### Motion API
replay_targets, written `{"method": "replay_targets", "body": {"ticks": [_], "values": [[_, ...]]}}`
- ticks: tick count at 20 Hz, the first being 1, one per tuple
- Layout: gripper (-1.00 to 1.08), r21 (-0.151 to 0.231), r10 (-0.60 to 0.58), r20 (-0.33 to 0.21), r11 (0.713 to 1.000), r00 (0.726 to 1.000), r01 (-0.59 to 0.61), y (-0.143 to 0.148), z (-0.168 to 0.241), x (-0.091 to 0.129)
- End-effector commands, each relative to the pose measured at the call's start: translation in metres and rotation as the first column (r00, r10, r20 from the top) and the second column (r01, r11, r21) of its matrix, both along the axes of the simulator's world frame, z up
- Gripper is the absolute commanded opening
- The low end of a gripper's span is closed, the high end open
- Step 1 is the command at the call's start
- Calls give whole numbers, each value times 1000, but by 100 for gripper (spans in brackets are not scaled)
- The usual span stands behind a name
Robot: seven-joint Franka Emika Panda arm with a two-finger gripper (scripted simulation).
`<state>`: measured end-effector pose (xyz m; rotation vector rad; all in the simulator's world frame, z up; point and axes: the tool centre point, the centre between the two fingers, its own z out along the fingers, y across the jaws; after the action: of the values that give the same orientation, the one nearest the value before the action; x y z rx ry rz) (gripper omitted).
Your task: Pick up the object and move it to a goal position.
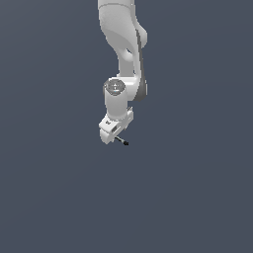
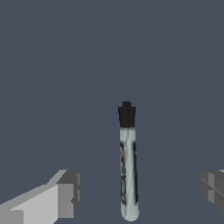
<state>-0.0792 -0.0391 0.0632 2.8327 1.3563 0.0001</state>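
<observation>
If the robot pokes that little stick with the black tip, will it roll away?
Probably yes: the stick looks round and smooth, lying flat, so a sideways nudge could roll it. It looks straight and stiff, not bendy. Being so thin between the open hand's fingers, it may slip if squeezed off-centre.

exterior overhead, far; wrist near, sharing stick (image 2: 128,166)

A plain dark grey-blue floor (image 1: 59,197) carries one thin black-capped grey stick (image 2: 128,166).
</observation>
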Motion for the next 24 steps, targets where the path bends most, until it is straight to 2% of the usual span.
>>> {"method": "replay_targets", "body": {"ticks": [1, 10, 24], "values": [[100, 0, 22, 0, 1000, 1000, -22, 0, -2, -2], [100, 1, 28, -1, 1000, 1000, -28, -1, -8, -3], [100, 1, 33, 0, 999, 999, -33, 0, -53, -4]]}}
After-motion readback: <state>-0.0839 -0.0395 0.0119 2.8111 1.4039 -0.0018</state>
